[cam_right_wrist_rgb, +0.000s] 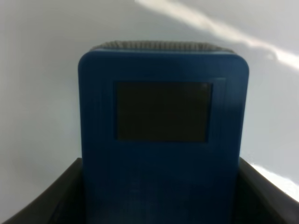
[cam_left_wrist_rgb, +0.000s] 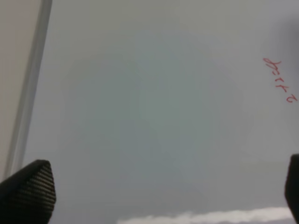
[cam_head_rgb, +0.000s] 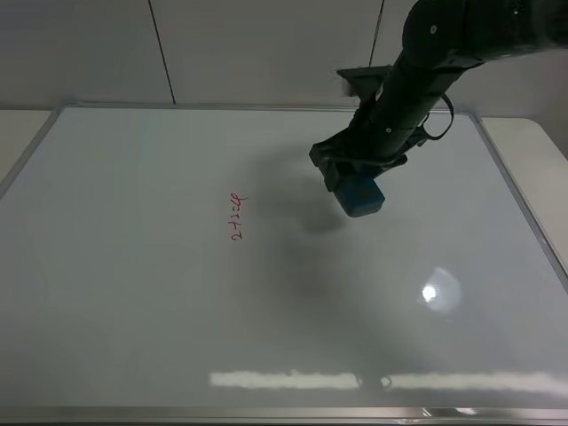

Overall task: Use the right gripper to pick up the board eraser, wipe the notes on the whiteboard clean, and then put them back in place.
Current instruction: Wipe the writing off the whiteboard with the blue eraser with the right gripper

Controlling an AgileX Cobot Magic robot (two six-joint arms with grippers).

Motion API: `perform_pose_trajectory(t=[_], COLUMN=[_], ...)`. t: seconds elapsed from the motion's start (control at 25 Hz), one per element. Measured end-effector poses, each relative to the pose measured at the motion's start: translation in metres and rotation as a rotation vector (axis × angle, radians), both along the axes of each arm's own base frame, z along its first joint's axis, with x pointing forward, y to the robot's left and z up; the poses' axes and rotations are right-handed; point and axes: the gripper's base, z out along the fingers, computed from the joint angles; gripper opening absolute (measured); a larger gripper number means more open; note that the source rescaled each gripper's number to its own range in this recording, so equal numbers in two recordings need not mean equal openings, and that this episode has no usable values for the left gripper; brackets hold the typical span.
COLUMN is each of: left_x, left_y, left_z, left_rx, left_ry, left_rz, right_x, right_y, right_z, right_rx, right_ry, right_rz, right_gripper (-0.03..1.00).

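Observation:
The teal-blue board eraser (cam_head_rgb: 361,197) hangs just above the whiteboard (cam_head_rgb: 133,293), with my right gripper (cam_head_rgb: 344,175) shut on it. It is to the right of the red notes (cam_head_rgb: 237,217) and apart from them. The right wrist view is filled by the board eraser (cam_right_wrist_rgb: 163,140), which shows one dark square patch, with a black finger (cam_right_wrist_rgb: 51,203) on either side. In the left wrist view my left gripper (cam_left_wrist_rgb: 161,191) is open and empty over bare whiteboard (cam_left_wrist_rgb: 140,116). The notes (cam_left_wrist_rgb: 279,80) lie off to one side of it.
The board's silver frame (cam_head_rgb: 524,204) runs along its right side, with pale tabletop (cam_head_rgb: 543,146) beyond it. A wall with dark seams (cam_head_rgb: 160,44) stands behind. Lamp glare (cam_head_rgb: 430,293) shows on the glossy surface near the front right.

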Motion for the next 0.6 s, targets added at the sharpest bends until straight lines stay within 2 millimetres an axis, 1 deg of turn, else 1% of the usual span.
perform_pose_trajectory(t=[0.2,0.44,0.6], left_x=[0.000,0.000,0.000], left_y=[0.000,0.000,0.000], left_z=[0.000,0.000,0.000], left_rx=[0.000,0.000,0.000], left_ry=[0.000,0.000,0.000], left_rz=[0.000,0.000,0.000], right_x=[0.005,0.003,-0.005], right_y=[0.049,0.123,0.168], right_z=[0.020,0.024,0.019], right_rx=[0.007,-0.043,-0.054], right_ry=[-0.022,-0.049,-0.051], right_rz=[0.048,0.202,0.292], right_gripper=[0.04,0.04,0.04])
